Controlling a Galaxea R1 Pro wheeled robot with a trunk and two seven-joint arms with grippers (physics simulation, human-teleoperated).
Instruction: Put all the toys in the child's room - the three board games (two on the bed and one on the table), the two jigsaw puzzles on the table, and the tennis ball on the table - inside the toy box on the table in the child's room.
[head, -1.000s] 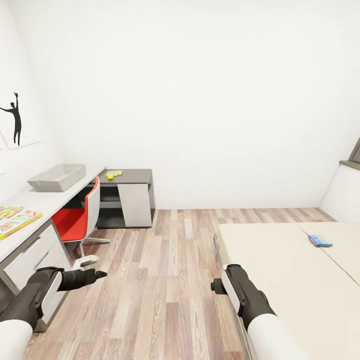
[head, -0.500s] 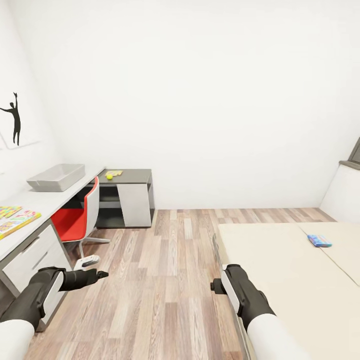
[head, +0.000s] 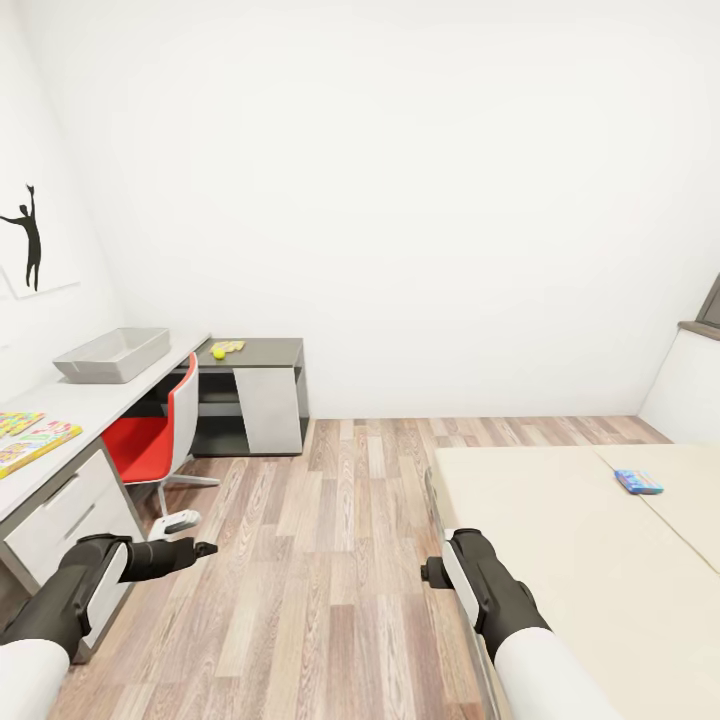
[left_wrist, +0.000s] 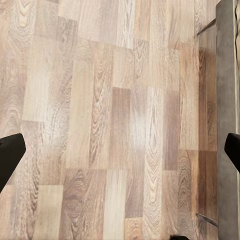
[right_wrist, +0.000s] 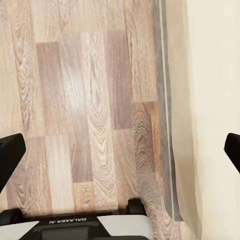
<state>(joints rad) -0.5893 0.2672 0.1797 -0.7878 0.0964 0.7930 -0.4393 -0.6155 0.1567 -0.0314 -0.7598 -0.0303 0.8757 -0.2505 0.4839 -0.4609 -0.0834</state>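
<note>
Both arms hang low over the floor (head: 340, 560), left gripper (left_wrist: 120, 150) and right gripper (right_wrist: 120, 150) spread apart and empty, while a blue board game (head: 640, 482) lies flat near the bed's (head: 560, 540) far right edge.

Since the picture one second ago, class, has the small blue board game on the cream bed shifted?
No. The small blue board game lies at the same spot on the cream bed, just beyond the cover's diagonal seam.
</note>
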